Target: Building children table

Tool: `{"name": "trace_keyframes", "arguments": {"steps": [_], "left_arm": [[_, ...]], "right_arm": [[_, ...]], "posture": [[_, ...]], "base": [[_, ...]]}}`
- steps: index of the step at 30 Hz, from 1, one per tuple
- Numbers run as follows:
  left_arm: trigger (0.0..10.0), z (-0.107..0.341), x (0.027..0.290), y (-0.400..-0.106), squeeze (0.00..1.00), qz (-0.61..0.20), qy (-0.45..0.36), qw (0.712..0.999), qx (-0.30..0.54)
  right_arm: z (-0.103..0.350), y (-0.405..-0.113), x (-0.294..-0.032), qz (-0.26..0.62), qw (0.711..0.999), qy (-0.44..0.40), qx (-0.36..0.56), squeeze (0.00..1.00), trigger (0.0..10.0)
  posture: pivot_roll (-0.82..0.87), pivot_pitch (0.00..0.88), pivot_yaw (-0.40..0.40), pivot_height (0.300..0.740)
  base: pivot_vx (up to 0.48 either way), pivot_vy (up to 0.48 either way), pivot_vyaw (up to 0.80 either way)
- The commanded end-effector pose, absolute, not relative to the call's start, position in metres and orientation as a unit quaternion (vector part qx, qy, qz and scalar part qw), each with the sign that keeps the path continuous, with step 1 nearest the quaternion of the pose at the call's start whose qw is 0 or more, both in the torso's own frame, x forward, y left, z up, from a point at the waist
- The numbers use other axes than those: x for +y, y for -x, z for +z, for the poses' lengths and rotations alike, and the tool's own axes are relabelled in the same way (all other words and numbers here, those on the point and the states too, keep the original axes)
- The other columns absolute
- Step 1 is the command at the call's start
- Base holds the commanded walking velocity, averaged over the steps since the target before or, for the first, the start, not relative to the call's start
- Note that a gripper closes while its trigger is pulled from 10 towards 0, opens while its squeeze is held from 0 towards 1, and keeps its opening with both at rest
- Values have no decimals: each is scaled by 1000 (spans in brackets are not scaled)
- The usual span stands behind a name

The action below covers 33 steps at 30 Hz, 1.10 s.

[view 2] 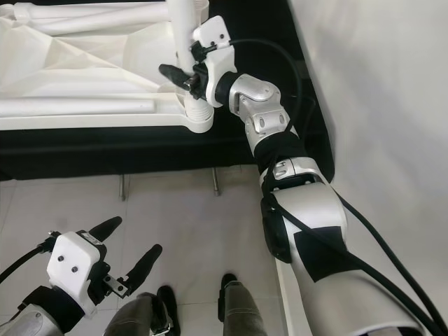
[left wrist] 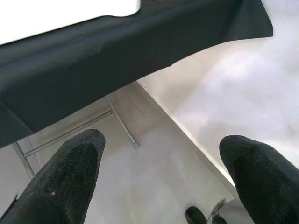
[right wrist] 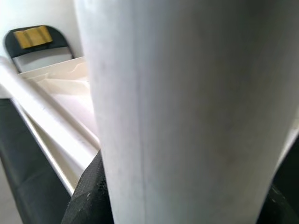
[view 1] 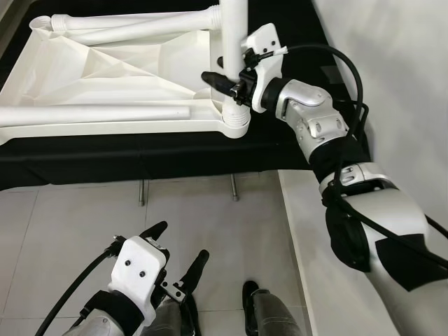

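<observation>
Low at the robot's left side, the left pincer (view 1: 180, 246) hangs over the tiled floor (view 1: 77, 231) with its black fingers (left wrist: 70, 172) spread wide and holding nothing. Beyond it, a white tabletop (view 1: 105, 66) lies upside down on the desk (view 1: 140, 150) under a black cloth, with loose legs (view 1: 91, 112) resting on it. At its right corner, the right pincer (view 1: 222, 80) is clamped around an upright leg (view 1: 233, 42) standing in its socket (view 1: 236, 122).

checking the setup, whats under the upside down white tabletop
The white tabletop lies on a black-covered bench; thin metal legs and floor tiles show below. The right gripper holds the upright leg. The cloth hides the bench's surface.
</observation>
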<state>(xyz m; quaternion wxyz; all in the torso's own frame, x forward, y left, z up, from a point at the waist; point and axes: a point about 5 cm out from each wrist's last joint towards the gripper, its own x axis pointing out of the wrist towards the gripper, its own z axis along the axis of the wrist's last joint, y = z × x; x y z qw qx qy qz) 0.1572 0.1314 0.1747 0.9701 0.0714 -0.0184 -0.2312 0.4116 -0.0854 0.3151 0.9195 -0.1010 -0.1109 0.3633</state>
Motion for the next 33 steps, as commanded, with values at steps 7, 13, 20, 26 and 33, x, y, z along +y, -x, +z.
{"name": "trace_keyframes", "arguments": {"steps": [7, 13, 20, 26, 33], "left_arm": [[10000, 170, 131, -155, 0, -230, -62, 971, -3], [10000, 171, 131, -156, 0, -231, -61, 971, -4], [10000, 171, 132, -157, 0, -230, -62, 971, -5], [10000, 171, 132, -157, 0, -229, -62, 971, -6], [10000, 172, 131, -157, 0, -229, -61, 972, -7]], "right_arm": [[270, -413, -96, 318, 944, 55, -71, 0, 10000], [261, -402, -84, 349, 928, 62, -116, 0, 10000], [245, -386, -66, 424, 885, 147, -126, 0, 10000], [243, -382, -61, 445, 869, 182, -120, 0, 10000], [242, -382, -61, 469, 854, 207, -83, 0, 10000]], "posture": [[-74, 383, -6, 740], [-74, 390, -6, 740], [-73, 393, -9, 740], [-73, 393, -10, 740], [-79, 394, -14, 740]], "base": [[0, 0, 0], [0, 0, 0], [0, 0, 0], [0, 0, 0], [0, 0, 0]]}}
